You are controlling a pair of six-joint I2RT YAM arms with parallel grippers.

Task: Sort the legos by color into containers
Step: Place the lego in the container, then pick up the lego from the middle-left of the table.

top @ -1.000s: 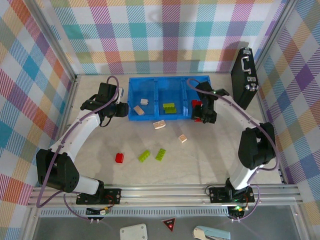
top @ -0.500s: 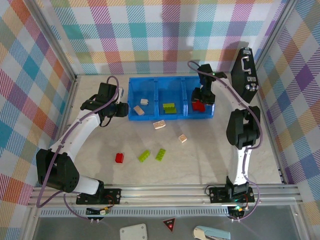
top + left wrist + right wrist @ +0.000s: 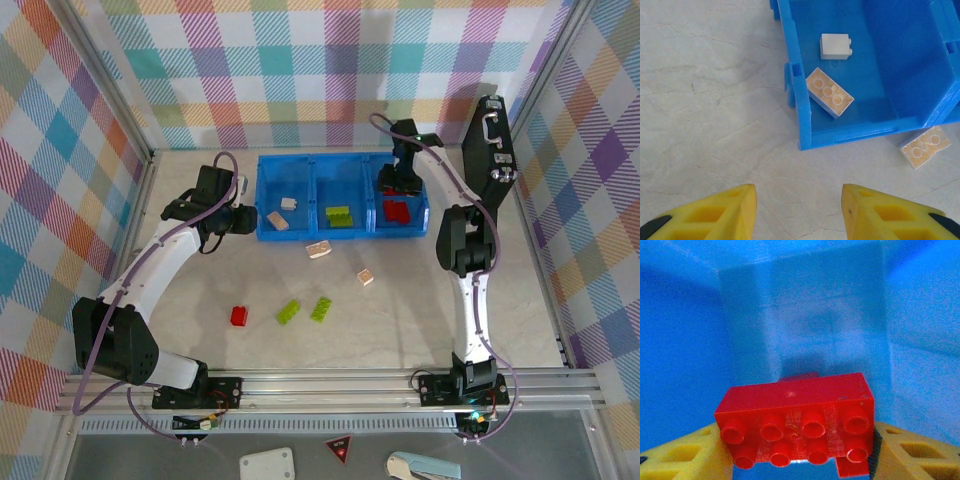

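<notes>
Legos (image 3: 322, 308) binned: we count a beige pair (image 3: 829, 93) in the bin's (image 3: 300, 165) 9 o'clock cell, a green brick (image 3: 338, 214) in the middle cell, and red showing in the 3 o'clock cell.
Right gripper (image 3: 797, 452): low inside that 3 o'clock cell, jaws clamped on a red brick (image 3: 795, 410); a second red piece peeks out beneath it (whether it is a whole brick, we cannot tell).
Left gripper (image 3: 797, 210): jaws apart with nothing between them, over bare table just at 9 o'clock of the bin.
Legos loose: five by our count. A stray beige (image 3: 319, 249) lies just at 6 o'clock of the bin, and a second beige (image 3: 366, 277) lies near the table's middle. Two greens (image 3: 289, 311) sit side by side toward 6 o'clock, and a red stray (image 3: 240, 315) toward 7 o'clock.
Progress: we judge it about half done. The red in hand needs only letting go, then five more trips.
Surface: table (image 3: 430, 300) pale and stone-look with faint veins, flat and matte; the colours stand out well on it.
Room: plaid walls (image 3: 330, 60) on three sides, a metal rail (image 3: 330, 385) at 6 o'clock, and a black case (image 3: 490, 150) leaning at 2 o'clock, well apart from the loose bricks.
</notes>
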